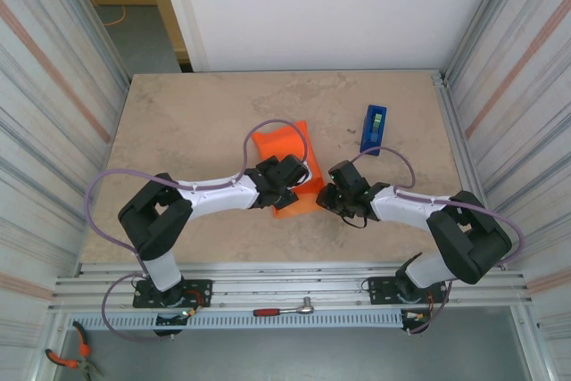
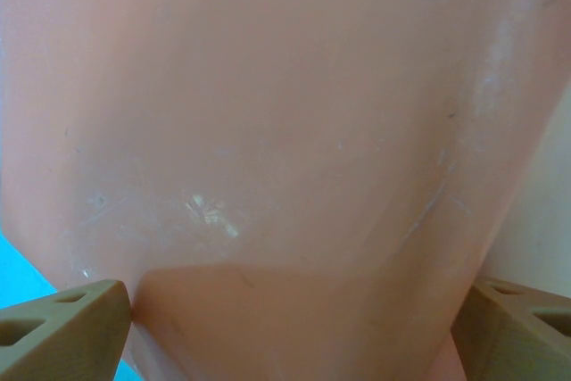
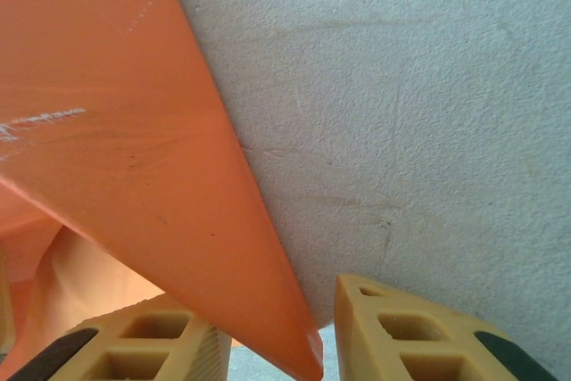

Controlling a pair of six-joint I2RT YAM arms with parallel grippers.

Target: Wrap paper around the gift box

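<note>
The orange paper lies folded into a mound at the table's middle, and the gift box is hidden beneath it. My left gripper rests on the mound's near side. In the left wrist view its fingers stand wide apart, open, with the paper's pale orange surface spanning between them. My right gripper is at the mound's right edge. In the right wrist view a pointed corner of the paper reaches down between its jaws. It lies against the left finger, with a gap to the right finger.
A blue tape dispenser with a green roll stands at the right rear of the beige table. Corrugated walls close both sides. A ratchet and pliers lie below the front rail.
</note>
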